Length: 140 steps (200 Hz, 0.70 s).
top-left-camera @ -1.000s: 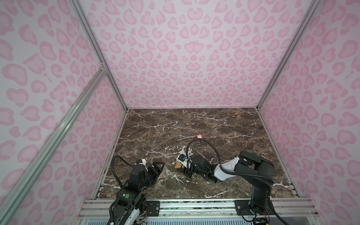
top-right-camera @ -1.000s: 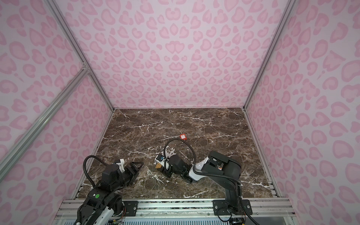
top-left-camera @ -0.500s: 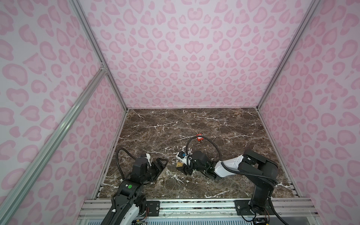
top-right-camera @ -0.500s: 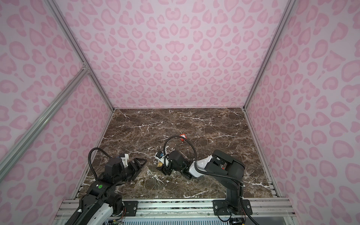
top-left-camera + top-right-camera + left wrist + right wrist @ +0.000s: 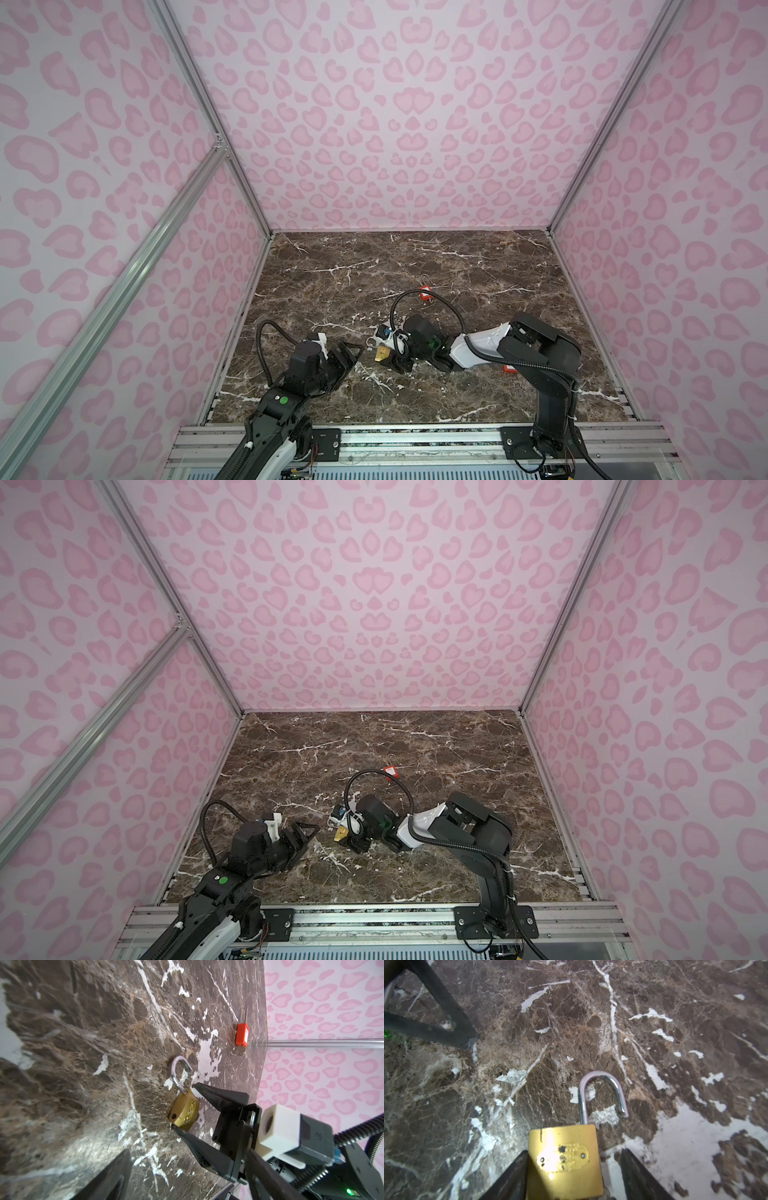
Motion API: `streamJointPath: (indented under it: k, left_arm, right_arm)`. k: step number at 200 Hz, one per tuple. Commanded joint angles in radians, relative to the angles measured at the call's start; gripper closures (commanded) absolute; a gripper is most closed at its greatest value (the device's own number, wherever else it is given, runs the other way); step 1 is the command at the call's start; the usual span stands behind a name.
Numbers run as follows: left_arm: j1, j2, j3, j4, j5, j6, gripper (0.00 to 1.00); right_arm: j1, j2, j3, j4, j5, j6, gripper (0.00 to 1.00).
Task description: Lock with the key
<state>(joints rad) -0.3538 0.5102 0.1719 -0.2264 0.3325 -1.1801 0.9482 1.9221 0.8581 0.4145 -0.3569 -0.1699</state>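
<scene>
A brass padlock (image 5: pixel 564 1159) (image 5: pixel 381 353) (image 5: pixel 341 833) lies flat on the marble table (image 5: pixel 415 266), and its steel shackle (image 5: pixel 602 1088) stands open. My right gripper (image 5: pixel 574 1153) (image 5: pixel 390 357) is open astride the lock body. One finger (image 5: pixel 512 1176) rests against the body and a gap separates the other finger (image 5: pixel 637 1174) from it. To the left, my left gripper (image 5: pixel 353 353) (image 5: pixel 305 833) is open and empty a little way from the lock, and it points at the lock. I cannot make out the key.
A red padlock (image 5: pixel 424 294) (image 5: pixel 242 1034) with a thin shackle lies further back, near the table's middle. A small red piece (image 5: pixel 509 369) shows under the right arm. Pink patterned walls enclose the table on three sides.
The left gripper has moved forward and right, closer to the brass padlock. The right gripper's jaws have widened around the lock body, and the right arm has shifted slightly.
</scene>
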Motion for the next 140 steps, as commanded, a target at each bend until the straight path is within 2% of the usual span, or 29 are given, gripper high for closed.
streamJointPath:
  k: [1,17,56,73,113,140]
  left_arm:
    - [-0.002,0.023,-0.023,0.085,-0.006,-0.017,0.12]
    - [-0.004,0.028,-0.041,0.11,-0.002,-0.028,0.11]
    - [-0.006,0.004,-0.057,0.125,-0.013,-0.035,0.11]
    - [-0.007,-0.006,-0.062,0.125,-0.019,-0.03,0.11]
    - [-0.008,0.019,-0.053,0.137,0.012,0.044,0.13]
    - [-0.007,0.066,-0.05,0.193,0.055,0.049,0.14]
  right_arm:
    - [0.002,0.013,-0.001,-0.055,0.005,-0.017,0.32]
    - [0.005,0.012,-0.003,-0.056,0.009,-0.024,0.34]
    - [0.019,0.025,0.033,-0.115,0.018,-0.048,0.48]
    - [0.018,0.01,0.025,-0.104,0.002,-0.042,0.49]
    - [-0.017,-0.041,-0.022,0.026,-0.086,0.069,0.51]
    - [-0.032,-0.059,-0.029,0.081,-0.13,0.124,0.52]
